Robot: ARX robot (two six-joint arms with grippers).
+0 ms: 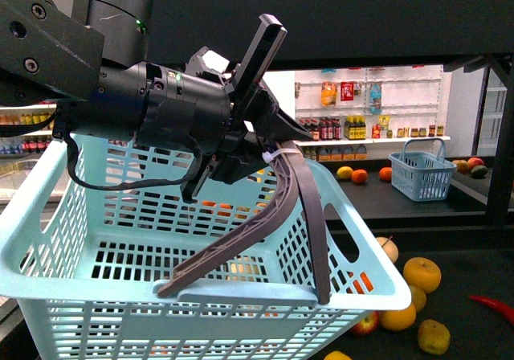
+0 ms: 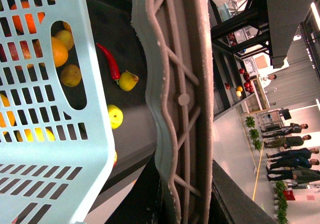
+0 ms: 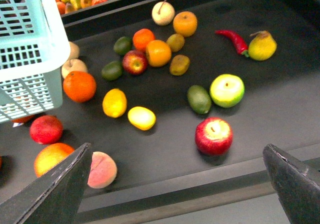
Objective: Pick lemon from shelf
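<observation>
While the left gripper (image 1: 281, 87) is carrying the pale blue slotted plastic basket (image 1: 48, 239) by its brown ribbed handles (image 1: 315, 215), which are hanging beneath its lower finger at a white tie, its fingers appear to be standing apart rather than pinching. The right gripper (image 3: 177, 145) is hovering over the matte black tray deck of the shelf (image 3: 285, 114), with its two dark fingers spread wide and holding nothing.

A smooth pale-yellow oval lemon (image 3: 142, 118) is lying on that deck among loose fruit. It is sitting just beside a deeper yellow oval fruit (image 3: 114, 102), which may be a lemon too, and apart from a dark green oval fruit (image 3: 199, 99) and a red apple (image 3: 213, 135).

From the right gripper the lemon is lying ahead and below, off centre toward the finger on the basket's side. Its long axis is running nearly along the line joining the two fingertips, so closing as they stand would likely be squeezing it end to end. A turn of the wrist, plus a shift toward the basket side, looks needed before descending. The right arm is the free one and the one over the fruit, so it is clearly the better placed.
</observation>
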